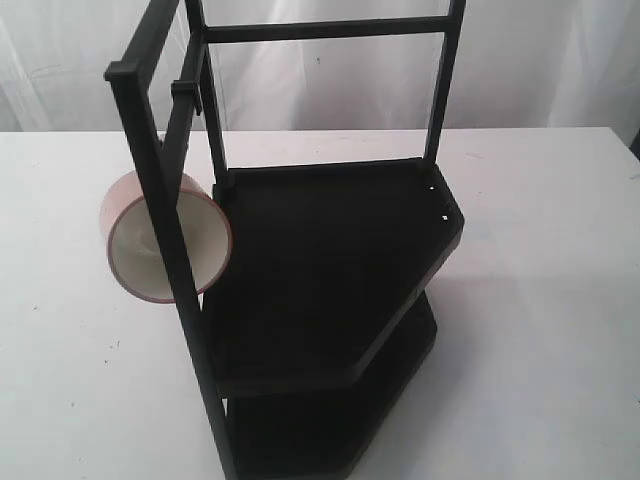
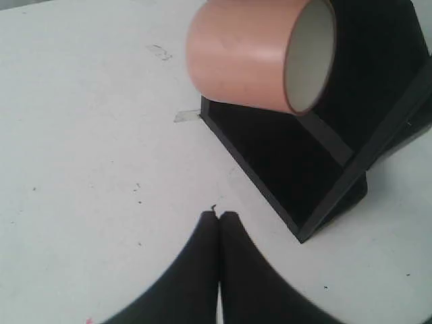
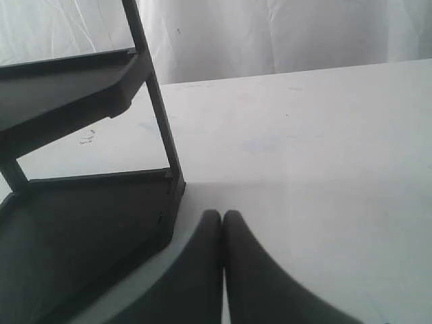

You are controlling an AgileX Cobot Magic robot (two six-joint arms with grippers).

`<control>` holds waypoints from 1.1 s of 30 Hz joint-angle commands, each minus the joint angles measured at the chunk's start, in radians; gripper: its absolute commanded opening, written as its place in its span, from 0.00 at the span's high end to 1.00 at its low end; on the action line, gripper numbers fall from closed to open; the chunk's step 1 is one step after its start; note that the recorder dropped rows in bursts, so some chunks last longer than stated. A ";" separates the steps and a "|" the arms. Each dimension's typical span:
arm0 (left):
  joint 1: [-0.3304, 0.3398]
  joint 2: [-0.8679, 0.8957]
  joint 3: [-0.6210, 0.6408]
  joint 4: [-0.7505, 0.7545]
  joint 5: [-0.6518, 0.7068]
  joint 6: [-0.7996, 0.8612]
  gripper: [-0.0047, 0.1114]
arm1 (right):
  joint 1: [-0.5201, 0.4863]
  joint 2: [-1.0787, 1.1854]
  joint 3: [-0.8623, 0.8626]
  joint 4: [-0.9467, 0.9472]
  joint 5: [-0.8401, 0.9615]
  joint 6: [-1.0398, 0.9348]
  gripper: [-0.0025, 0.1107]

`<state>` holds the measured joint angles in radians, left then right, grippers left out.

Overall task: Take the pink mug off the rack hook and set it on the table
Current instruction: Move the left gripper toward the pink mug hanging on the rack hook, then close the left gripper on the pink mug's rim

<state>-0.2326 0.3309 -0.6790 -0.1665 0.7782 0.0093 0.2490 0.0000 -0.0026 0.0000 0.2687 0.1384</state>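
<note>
The pink mug (image 1: 165, 235) hangs on its side off the left bar of the tall black rack (image 1: 330, 270), its white inside facing the exterior camera. The rack hook itself is hidden behind the bar and mug. In the left wrist view the pink mug (image 2: 256, 54) shows above the rack's lower shelf (image 2: 297, 155), well apart from my left gripper (image 2: 219, 216), which is shut and empty over the table (image 2: 88, 135). My right gripper (image 3: 223, 214) is shut and empty beside the rack's bottom shelf (image 3: 81, 236). Neither gripper shows in the exterior view.
The white table (image 1: 540, 300) spreads on both sides of the rack. A white curtain (image 1: 540, 60) hangs behind the table's far edge. A rack post (image 3: 155, 101) rises close to my right gripper.
</note>
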 commanded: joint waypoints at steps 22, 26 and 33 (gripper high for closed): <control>0.001 0.415 -0.010 -0.007 -0.395 0.181 0.96 | -0.001 0.000 0.003 0.000 -0.003 0.006 0.98; 0.001 0.413 -0.010 -0.042 -0.356 0.258 0.96 | -0.001 0.000 0.003 0.000 -0.006 0.006 0.98; -0.169 0.337 -0.021 0.518 -0.277 -0.291 0.93 | -0.001 0.000 0.003 0.000 -0.006 0.006 0.98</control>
<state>-0.3217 0.6989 -0.6940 0.0697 0.4860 0.0599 0.2490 0.0000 -0.0026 0.0000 0.2687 0.1384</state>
